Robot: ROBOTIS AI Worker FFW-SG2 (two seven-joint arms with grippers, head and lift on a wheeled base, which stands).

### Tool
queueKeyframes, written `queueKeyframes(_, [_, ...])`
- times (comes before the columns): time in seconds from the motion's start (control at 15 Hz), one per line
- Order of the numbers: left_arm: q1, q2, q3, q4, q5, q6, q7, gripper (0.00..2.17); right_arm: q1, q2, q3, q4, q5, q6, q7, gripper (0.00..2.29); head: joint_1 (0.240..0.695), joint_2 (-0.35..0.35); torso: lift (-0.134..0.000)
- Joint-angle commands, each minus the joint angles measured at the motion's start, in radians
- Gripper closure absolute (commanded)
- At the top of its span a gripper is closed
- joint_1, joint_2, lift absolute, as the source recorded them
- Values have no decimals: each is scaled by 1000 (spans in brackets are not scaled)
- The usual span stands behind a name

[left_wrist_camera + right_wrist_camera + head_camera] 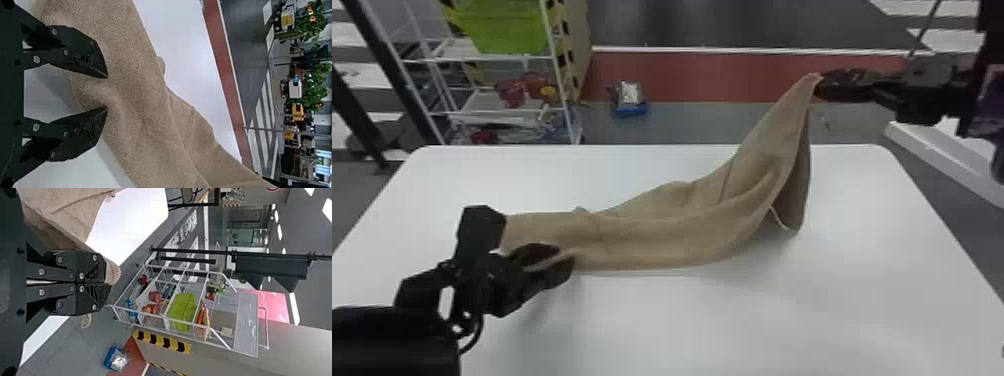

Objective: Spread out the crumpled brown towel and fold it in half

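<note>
Operator: Report the near side first.

Technician: The left end effector (107,93) is at the near left end of the towel (657,235). Its fingers (78,51) are spread, with a ridge of cloth between the tips and no firm pinch.

Operator: Probable fault there?

Technician: Slippage. If the fingers close off the ridge, the cloth may pull free when tension is applied. If they close on two layers, that end may stay doubled and fail to spread.

Operator: Next, the middle.

Technician: The towel runs diagonally over the bench (707,320), creased lengthwise and rising toward the far right. A hanging fold (797,190) droops under the raised end. If lowered as it lies, it could tuck beneath the rest and spoil the halving.

Operator: Far side?

Technician: The right end effector (819,84) is raised near the bench's far right, pressed together on a corner of the towel. Excess pull from this side could drag the whole cloth toward the far edge, since the near end appears unsecured. Spreading is judged incomplete; folding should wait.

Operator: Beyond the bench?

Technician: A rack (560,75) and a blue box (630,112), both well apart from the work.
</note>
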Motion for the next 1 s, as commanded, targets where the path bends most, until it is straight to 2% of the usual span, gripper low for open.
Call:
queueKeyframes(0.0, [-4,-3,33,-36,6,38,-30,1096,20,-2,-16,-20,-5,0,3,1943,695,2,-134])
queueKeyframes(0.07, [-7,-3,45,-61,17,72,-36,1433,32,-9,-27,-36,-22,9,3,1943,695,4,-134])
queueKeyframes(0.13, [-9,-3,54,-81,17,106,-41,1679,50,-20,-30,-50,-37,18,3,1943,694,6,-134])
queueKeyframes(0.4, [-72,-3,59,-151,14,231,-79,1703,99,-32,-65,-105,-71,43,3,1943,686,11,-134])
queueKeyframes(0.47, [-83,-3,56,-153,-2,247,-113,1700,105,-34,-70,-114,-73,52,3,1943,681,10,-134])
queueKeyframes(0.53, [-80,-3,65,-158,3,244,-138,1646,113,-40,-76,-119,-79,55,3,1939,676,7,-134])
queueKeyframes(0.67, [-47,-3,71,-154,3,219,-158,805,119,-48,-84,-119,-80,55,3,1939,670,-9,-134])
queueKeyframes(0.73, [-43,5,74,-154,-14,219,-205,535,115,-48,-82,-119,-79,58,3,1936,673,-12,-134])
queueKeyframes(0.8, [-37,12,77,-158,-28,225,-244,491,105,-48,-82,-119,-80,71,3,1939,678,-15,-134])
queueKeyframes(0.93, [-23,28,56,-161,-74,222,-262,491,92,-48,-73,-119,-77,98,3,1936,692,-24,-134])
